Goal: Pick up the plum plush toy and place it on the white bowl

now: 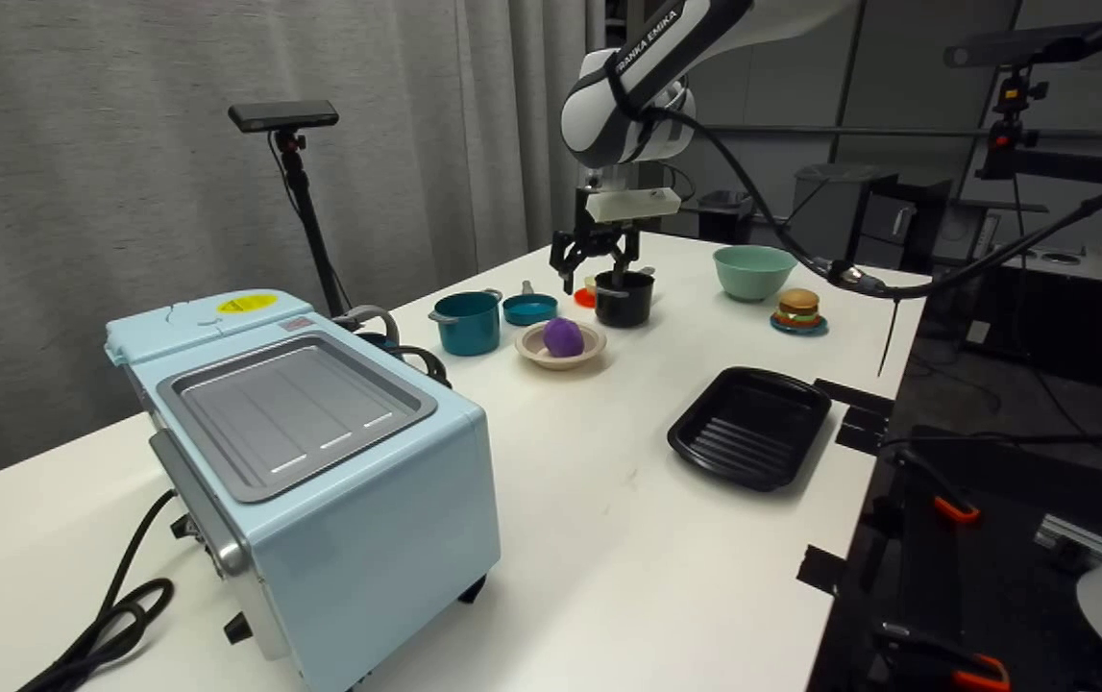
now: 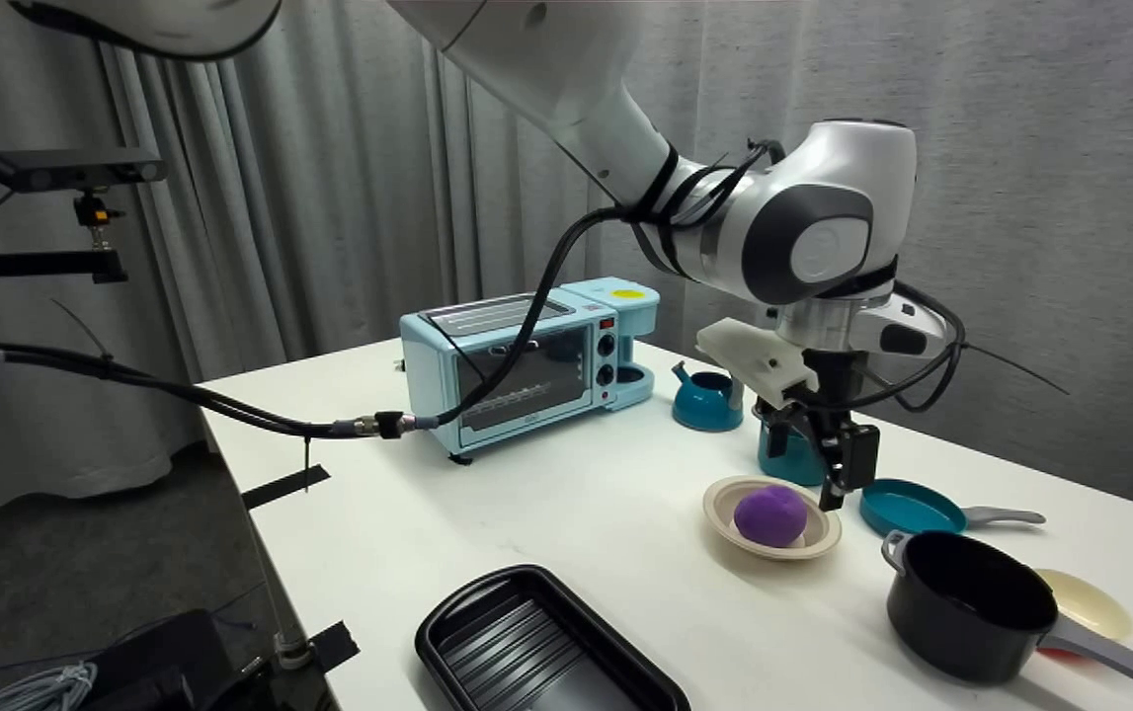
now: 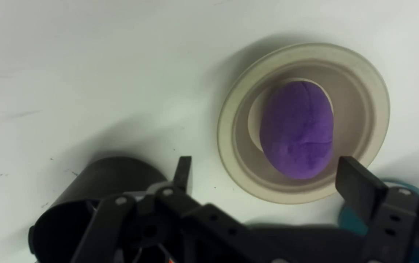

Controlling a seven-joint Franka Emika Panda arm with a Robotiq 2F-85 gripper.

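In the wrist view the gripper (image 3: 266, 171) has its fingers well apart, holding nothing; the plum plush toy (image 3: 297, 131) lies just ahead of the fingertips, inside the white bowl (image 3: 289, 197) and nearer the finger at picture right. The black pot (image 3: 110, 179) sits beside and below the opposite finger. In an exterior view, behind the gripper, stands a teal pot (image 2: 788, 466), and beyond the black pot from it a pale yellow dish (image 2: 1090, 597); here one fingertip overlaps the bowl's rim in sight, while the toy sits free of both fingers. In an exterior view with a pale green bowl (image 1: 752, 279) well apart from the gripper, a gap shows between the fingers, and one overlaps the black pot; whether they touch I cannot tell. I judge the placing done, since the toy rests in the bowl unheld, so what remains is clearing away. The next move calls for a straight lift with the fingers spread, keeping them off the black pot and the bowl's rim, then drawing back.
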